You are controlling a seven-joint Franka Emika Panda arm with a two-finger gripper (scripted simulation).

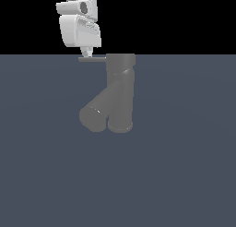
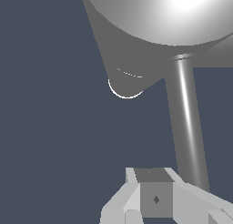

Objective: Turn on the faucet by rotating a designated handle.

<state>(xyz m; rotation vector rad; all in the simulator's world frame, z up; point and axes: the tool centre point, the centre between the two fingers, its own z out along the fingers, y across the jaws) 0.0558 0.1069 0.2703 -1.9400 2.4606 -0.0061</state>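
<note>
Above the faucet [image 1: 120,94], the white gripper [image 1: 86,53] meets the outer end of the thin handle [image 1: 92,59]; its finger spacing cannot be told.

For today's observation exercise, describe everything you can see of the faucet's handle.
The handle is a thin, straight grey rod with a dull metallic sheen, far slimmer than the faucet body. It juts level from the faucet's cap toward the exterior view's left. The gripper sits at its outer end, just to one side; whether the fingers touch it cannot be told.
</note>
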